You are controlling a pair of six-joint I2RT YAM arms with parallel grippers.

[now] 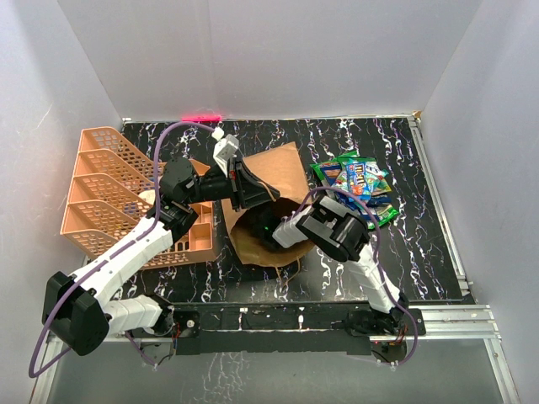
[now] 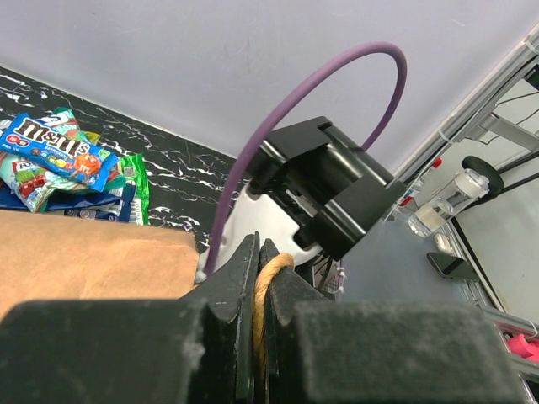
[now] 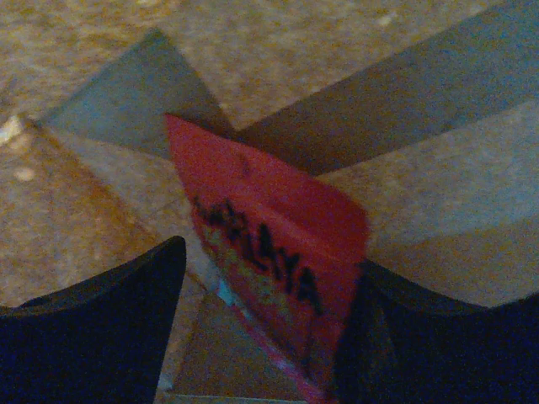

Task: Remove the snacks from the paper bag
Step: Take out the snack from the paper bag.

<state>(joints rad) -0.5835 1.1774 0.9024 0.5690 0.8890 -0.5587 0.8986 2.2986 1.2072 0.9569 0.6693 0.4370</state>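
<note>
The right gripper (image 3: 269,257) is down inside the paper bag (image 1: 282,168), its jaws standing apart. A red packet (image 3: 269,252) with dark lettering stands on edge between them. There is a clear gap between the packet and one finger (image 3: 101,328). Its far edge seems to meet the other finger (image 3: 438,337), though the dim light in the bag makes contact hard to judge. Creased brown paper fills the view around the packet.

The left gripper (image 2: 257,252) is closed tight on the bag's twisted paper handle (image 2: 268,282), which shows as a tan loop pinched between the black fingers. From above, this gripper sits at the bag's upper left rim. The mouth is open, and the right arm reaches into it from the near right.

The bag lies near the middle of the black marbled surface (image 1: 421,252). To its right, close by, the removed snacks (image 1: 358,181) lie in a loose overlapping pile, blue and green packets. An orange lattice tray (image 1: 105,181) stands at the left edge, behind the left arm.
</note>
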